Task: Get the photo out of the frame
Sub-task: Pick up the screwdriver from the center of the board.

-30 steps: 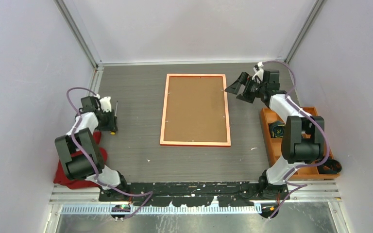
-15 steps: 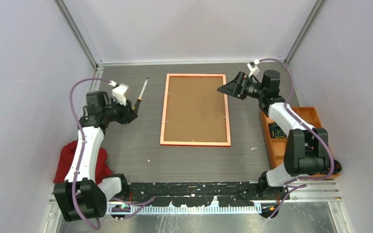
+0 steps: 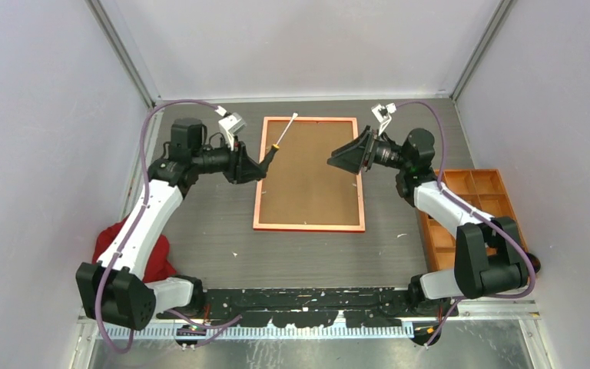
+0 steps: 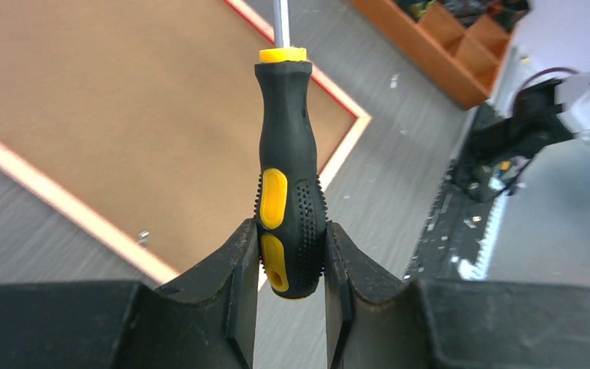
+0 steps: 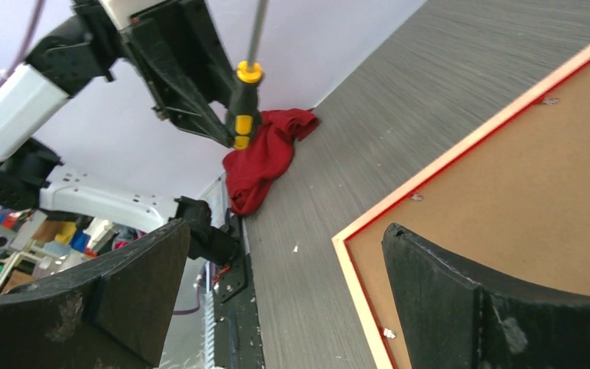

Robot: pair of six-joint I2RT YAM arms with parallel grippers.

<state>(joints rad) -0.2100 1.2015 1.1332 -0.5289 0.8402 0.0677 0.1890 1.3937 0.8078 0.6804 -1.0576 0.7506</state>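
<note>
The frame (image 3: 258,184) lies face down in mid-table, its orange-looking rim around a brown backing board (image 3: 309,173). The photo is hidden under that board. My left gripper (image 3: 255,169) hovers at the frame's left rail, shut on the black and yellow handle of a screwdriver (image 3: 279,142) whose shaft points over the frame's far rail. The left wrist view shows the handle (image 4: 290,177) clamped between both fingers (image 4: 238,261), above the board (image 4: 123,115). My right gripper (image 3: 343,160) hangs open above the right rail, empty. Its wrist view shows a frame corner (image 5: 353,254) between the wide jaws.
An orange compartment tray (image 3: 469,207) sits at the right edge of the table. A red cloth (image 3: 127,246) lies near the left arm's base. Small metal tabs (image 4: 144,237) stick out along the frame's inner rim. Purple walls close in both sides.
My left arm has swung from the table's left side to the frame's left rail, carrying the screwdriver. My right gripper has moved left and now hangs over the frame's right rail.
</note>
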